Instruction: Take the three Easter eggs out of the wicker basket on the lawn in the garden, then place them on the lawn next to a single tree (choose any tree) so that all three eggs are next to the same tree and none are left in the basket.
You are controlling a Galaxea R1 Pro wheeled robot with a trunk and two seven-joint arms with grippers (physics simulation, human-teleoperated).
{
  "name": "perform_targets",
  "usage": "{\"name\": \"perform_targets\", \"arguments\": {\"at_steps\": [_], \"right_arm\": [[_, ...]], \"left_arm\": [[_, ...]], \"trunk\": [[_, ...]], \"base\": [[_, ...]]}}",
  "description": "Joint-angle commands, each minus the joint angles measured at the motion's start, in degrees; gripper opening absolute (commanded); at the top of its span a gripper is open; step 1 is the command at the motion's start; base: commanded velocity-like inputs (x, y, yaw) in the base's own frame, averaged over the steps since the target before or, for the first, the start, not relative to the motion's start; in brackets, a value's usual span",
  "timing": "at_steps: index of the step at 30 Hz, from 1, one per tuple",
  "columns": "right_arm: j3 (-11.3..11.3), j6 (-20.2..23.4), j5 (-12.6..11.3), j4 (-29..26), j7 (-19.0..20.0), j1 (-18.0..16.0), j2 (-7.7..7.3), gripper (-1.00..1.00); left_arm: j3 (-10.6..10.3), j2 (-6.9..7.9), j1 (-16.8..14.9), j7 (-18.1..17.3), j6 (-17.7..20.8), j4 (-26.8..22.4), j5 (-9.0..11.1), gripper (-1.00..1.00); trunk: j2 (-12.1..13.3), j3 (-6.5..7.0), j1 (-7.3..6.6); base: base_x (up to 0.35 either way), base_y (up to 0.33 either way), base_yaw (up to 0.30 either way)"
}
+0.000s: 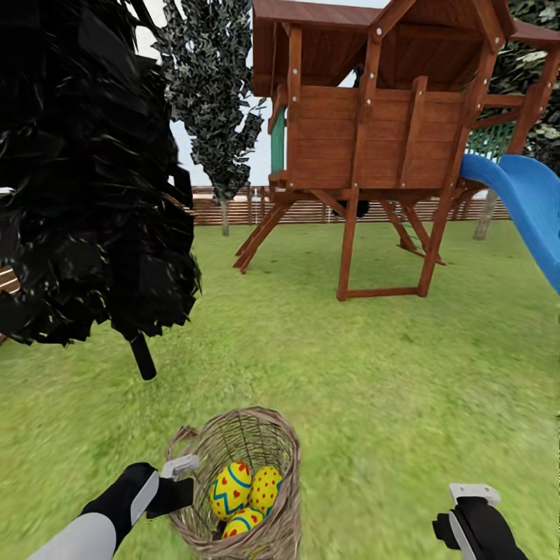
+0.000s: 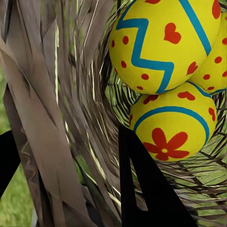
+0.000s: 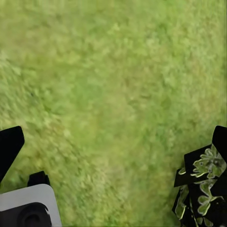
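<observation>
The brown wicker basket [image 1: 268, 443] stands on the lawn [image 1: 373, 373] just in front of me. Three yellow Easter eggs lie inside it: one with a blue zigzag [image 1: 231, 488], a dotted one [image 1: 267, 486] and one lower down [image 1: 243, 521]. My left gripper [image 1: 183, 481] is at the basket's left rim, by the loop handle. In the left wrist view its fingers straddle the wicker wall [image 2: 71, 118], one finger [image 2: 151, 189] inside below the eggs [image 2: 156, 42], and it is shut on that wall. My right gripper [image 1: 474, 505] hangs open over bare grass [image 3: 118, 85].
A near-black conifer [image 1: 85, 179] with a thin black trunk [image 1: 142, 358] stands close on the left. A slim pale-trunked tree [image 1: 225, 218] stands by the slat fence [image 1: 311, 210], another trunk [image 1: 486, 214] far right. A wooden play tower [image 1: 373, 140] with a blue slide [image 1: 529, 202] is ahead.
</observation>
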Motion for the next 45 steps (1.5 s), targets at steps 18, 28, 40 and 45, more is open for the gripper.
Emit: {"name": "perform_targets", "arguments": {"at_steps": [18,28,40,45], "right_arm": [[-0.02,0.15,-0.16,0.00,-0.10,-0.03,-0.01,1.00],[-0.46,0.15,-0.23,-0.02,-0.09,-0.02,-0.20,1.00],[-0.39,0.15,-0.02,0.01,-0.09,-0.02,0.16,1.00],[-0.42,0.09,0.02,0.01,-0.09,-0.03,0.31,1.00]], "left_arm": [[0.40,-0.19,-0.01,-0.03,0.43,-0.10,0.88,-1.00],[0.40,-0.21,-0.01,-0.03,0.43,-0.09,0.91,-1.00],[0.40,-0.82,-0.01,0.06,0.43,0.25,0.96,-1.00],[0.40,-0.86,-0.01,0.02,0.43,0.26,0.96,-1.00]], "trunk": [[-0.04,-0.02,0.05],[-0.04,-0.02,0.05],[-0.04,-0.02,0.05],[-0.04,-0.02,0.05]], "base": [[0.335,-0.087,-0.116],[0.335,-0.087,-0.001],[0.335,-0.087,0.000],[0.335,-0.087,0.000]]}}
